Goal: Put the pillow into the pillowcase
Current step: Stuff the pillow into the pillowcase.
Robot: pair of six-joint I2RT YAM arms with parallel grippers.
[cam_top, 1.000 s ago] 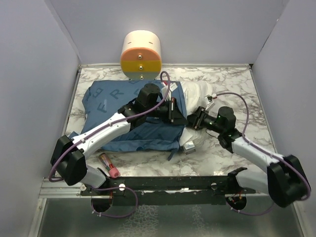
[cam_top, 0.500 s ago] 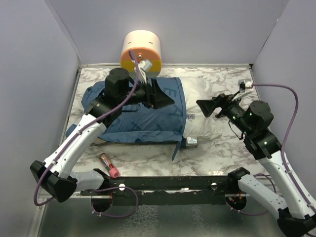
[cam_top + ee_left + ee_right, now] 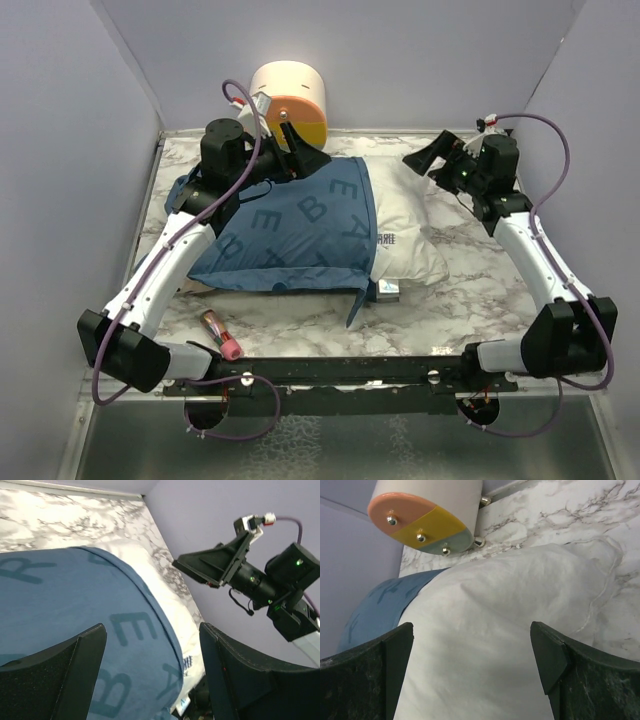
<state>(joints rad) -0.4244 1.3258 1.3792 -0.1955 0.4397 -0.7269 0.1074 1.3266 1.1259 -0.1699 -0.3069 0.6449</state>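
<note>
1. Close to the near edge, left of centre, a pink-capped tube [image 3: 220, 336] lies on the marble table [image 3: 470, 300] exactly where it lay a second ago.
2. Just beyond it, over the mouth of the pillowcase [image 3: 290, 225], both arms crowded low a second ago. Now that spot is free and neither arm touches cloth. We read this as a let-go after a stuffing push, with both arms swinging up and away to the far side.
3. Across the left and middle of the table the pillowcase lies letters-up, filled out and rounded, with its open hem facing right. The pillow [image 3: 412, 235] sits mostly inside it. Only its white right end sticks out, with the printed label [image 3: 385, 239] just beside the hem and the tags [image 3: 386, 289] at the near corner. A loose strip of blue trails from the near hem corner towards us.
4. We judge the task far along but unfinished, since the bare end needs the hem drawn over it.
5. Farther back, the left gripper [image 3: 300, 155] hangs raised above the far edge of the pillowcase. Its fingers are spread wide with nothing between them.
6. At the far right, the right gripper [image 3: 428, 160] hovers over the pillow's far corner. It is likewise spread and empty, and its wrist view looks down on bare white fabric.
7. Farthest of all, the cream-and-orange cylinder [image 3: 288, 100] rests against the back wall.
</note>
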